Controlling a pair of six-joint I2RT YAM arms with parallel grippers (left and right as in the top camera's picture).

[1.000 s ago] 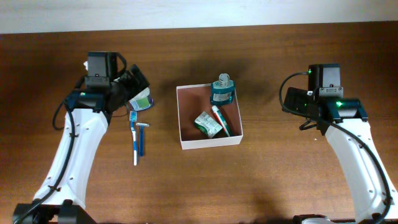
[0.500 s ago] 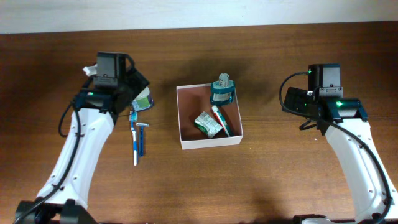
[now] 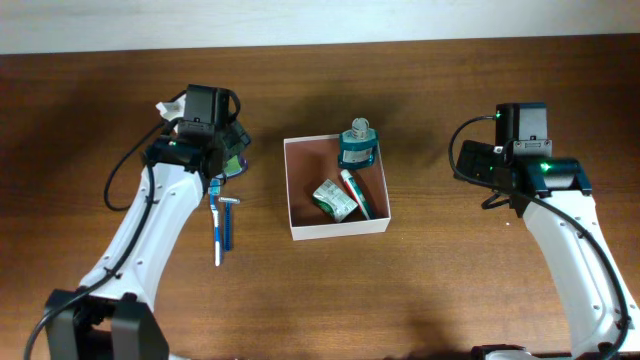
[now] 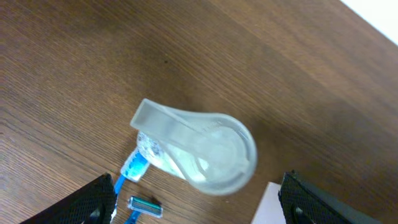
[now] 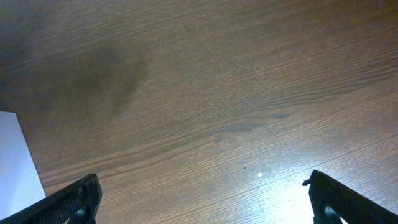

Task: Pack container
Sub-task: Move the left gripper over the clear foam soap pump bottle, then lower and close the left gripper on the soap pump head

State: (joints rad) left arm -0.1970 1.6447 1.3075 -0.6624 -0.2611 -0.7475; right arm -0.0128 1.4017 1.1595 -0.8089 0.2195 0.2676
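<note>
The container (image 3: 298, 190), a white-walled square box with a reddish-brown bottom, sits mid-table. It holds a teal bottle (image 3: 357, 148), a green packet (image 3: 333, 198) and a red-and-teal tube (image 3: 355, 194). My left gripper (image 3: 230, 150) is open and hovers over a small clear-capped bottle (image 3: 233, 163) left of the container. In the left wrist view (image 4: 198, 186) the fingers straddle that bottle (image 4: 199, 149) without touching it. A blue razor (image 3: 229, 212) and a toothbrush (image 3: 216, 222) lie just below. My right gripper (image 3: 462, 166) is open and empty over bare table (image 5: 202, 183).
The razor head (image 4: 144, 206) and the container's corner (image 4: 268, 205) show at the bottom of the left wrist view. The container's edge (image 5: 12, 152) shows at the left of the right wrist view. The table is dark wood (image 3: 450, 280).
My left arm has swung right toward the container and now sits over the clear-capped bottle. The right arm and the items in the container have not moved.
</note>
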